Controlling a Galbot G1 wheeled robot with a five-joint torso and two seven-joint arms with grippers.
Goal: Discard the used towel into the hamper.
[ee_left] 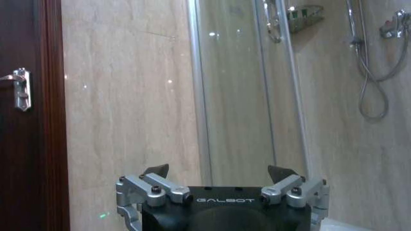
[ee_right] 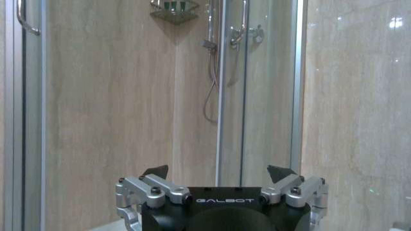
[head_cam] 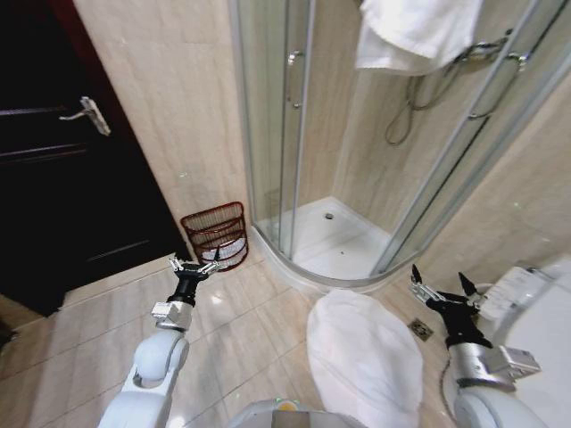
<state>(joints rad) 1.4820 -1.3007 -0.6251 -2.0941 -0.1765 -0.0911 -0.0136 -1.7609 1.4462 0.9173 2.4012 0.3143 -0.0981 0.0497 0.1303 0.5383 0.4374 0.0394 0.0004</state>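
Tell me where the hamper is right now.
In the head view the hamper stands on the floor against the tiled wall, between the dark door and the shower enclosure, just beyond the open left gripper.

Three cameras are facing the corner shower

The head camera is looking down from high at the shower stall (head_cam: 357,178) ahead; both wrist cameras are sitting low, looking level over their open hands, sharing its glass and hose (ee_left: 372,86).
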